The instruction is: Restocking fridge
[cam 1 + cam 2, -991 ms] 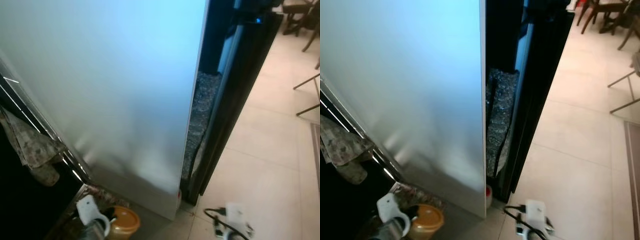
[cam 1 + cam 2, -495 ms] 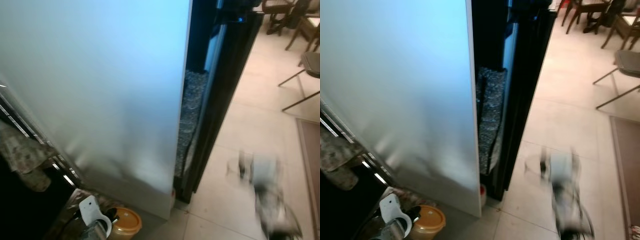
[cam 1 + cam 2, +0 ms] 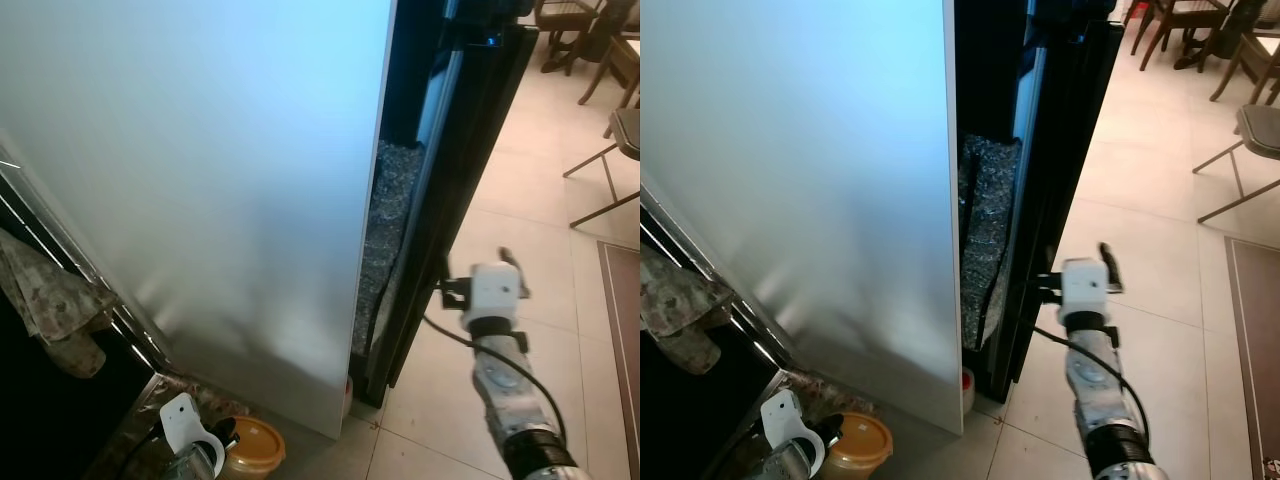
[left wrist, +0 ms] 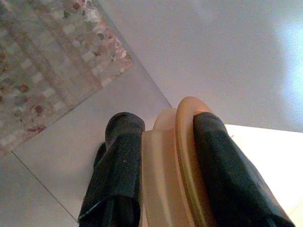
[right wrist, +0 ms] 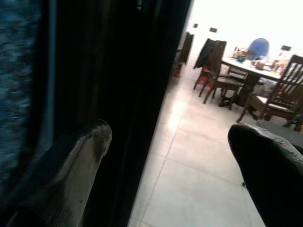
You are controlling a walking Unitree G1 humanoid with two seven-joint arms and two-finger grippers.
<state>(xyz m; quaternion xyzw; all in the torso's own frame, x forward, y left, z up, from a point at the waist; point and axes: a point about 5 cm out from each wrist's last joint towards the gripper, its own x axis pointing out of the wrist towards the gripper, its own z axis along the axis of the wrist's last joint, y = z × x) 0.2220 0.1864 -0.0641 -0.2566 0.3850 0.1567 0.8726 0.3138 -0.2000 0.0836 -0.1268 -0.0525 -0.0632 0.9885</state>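
Now our right tool hangs spread wide beside the fridge door. Our left tool grips a tub.

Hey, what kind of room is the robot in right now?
Most likely a home kitchen open to a dining area: a tall silver fridge side, a beige tiled floor, and wooden chairs round a cluttered dining table beyond.

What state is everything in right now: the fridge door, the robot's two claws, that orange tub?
Fridge door: slightly ajar, dark gap showing.
Right gripper: open, raised at the door's edge.
Left gripper: shut on the tub, held low.
Orange-lidded tub: lid on, held on its side.
Cloth: hanging from a rail.
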